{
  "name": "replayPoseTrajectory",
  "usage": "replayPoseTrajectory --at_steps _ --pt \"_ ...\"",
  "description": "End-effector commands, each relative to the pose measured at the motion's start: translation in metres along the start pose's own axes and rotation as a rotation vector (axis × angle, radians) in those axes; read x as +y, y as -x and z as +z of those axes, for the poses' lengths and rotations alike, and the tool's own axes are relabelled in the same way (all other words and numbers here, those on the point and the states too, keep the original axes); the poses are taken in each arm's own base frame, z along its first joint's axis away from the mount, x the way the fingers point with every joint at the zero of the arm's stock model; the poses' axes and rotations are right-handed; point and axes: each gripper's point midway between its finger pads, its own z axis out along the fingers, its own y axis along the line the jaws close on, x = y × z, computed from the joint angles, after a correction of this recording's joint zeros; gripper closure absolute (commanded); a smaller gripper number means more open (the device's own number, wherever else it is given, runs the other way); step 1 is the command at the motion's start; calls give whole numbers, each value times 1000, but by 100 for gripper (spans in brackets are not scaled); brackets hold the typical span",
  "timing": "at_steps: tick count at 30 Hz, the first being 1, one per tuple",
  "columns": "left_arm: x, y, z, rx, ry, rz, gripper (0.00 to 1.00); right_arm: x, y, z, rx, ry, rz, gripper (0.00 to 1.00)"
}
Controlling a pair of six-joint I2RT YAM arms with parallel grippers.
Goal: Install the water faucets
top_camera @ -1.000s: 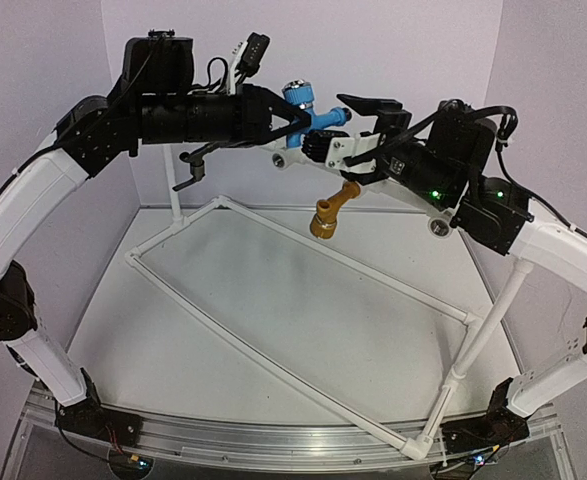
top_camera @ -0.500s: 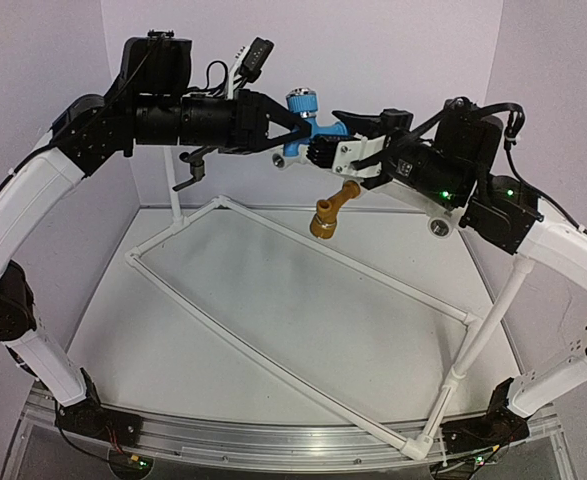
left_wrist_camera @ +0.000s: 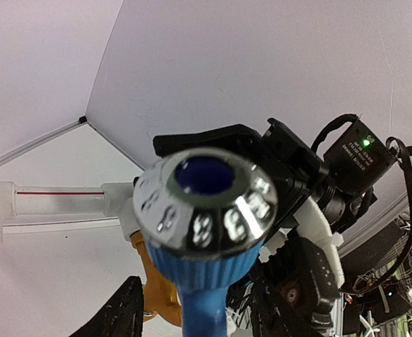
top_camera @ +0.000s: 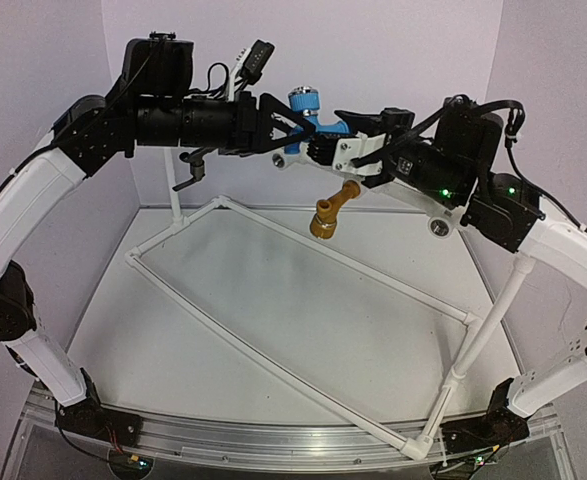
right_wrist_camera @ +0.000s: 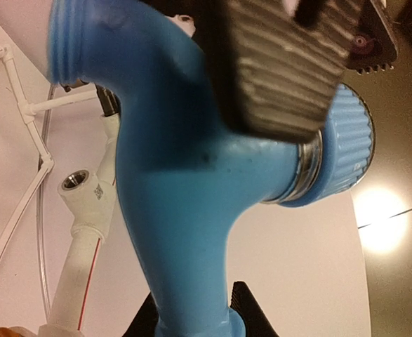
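The blue water faucet (top_camera: 303,120) hangs high above the table between both arms, its chrome-capped knob (left_wrist_camera: 206,210) facing the left wrist camera. My right gripper (top_camera: 325,140) is shut on the faucet's blue body (right_wrist_camera: 177,182), with a black fingertip (right_wrist_camera: 251,312) on either side. My left gripper (top_camera: 285,128) is open around the stem under the knob, with gaps at both fingers (left_wrist_camera: 125,316). The mustard-yellow faucet (top_camera: 331,212) hangs from the white pipe frame (top_camera: 303,250). The black faucet (top_camera: 191,165) sits on the frame's rear left.
The pipe frame spans the table, with upright legs at the rear left (top_camera: 173,195) and front right (top_camera: 483,335). An open socket fitting (right_wrist_camera: 76,184) shows below the blue faucet. White walls close in at the back and sides.
My right gripper closed on the blue faucet. My left gripper's jaws then opened off it. The faucet has stayed in nearly the same place.
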Motion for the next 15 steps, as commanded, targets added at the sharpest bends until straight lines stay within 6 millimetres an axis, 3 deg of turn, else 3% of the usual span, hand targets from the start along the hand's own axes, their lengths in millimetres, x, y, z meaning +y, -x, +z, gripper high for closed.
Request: replayPoseTrajectory --at_steps 1,15 --pt "0 7 -5 -46 2 8 48 -43 -3 -4 29 -121 83 100" --pt "0 34 5 -192 -21 3 62 -40 6 -2 -15 -113 87 100"
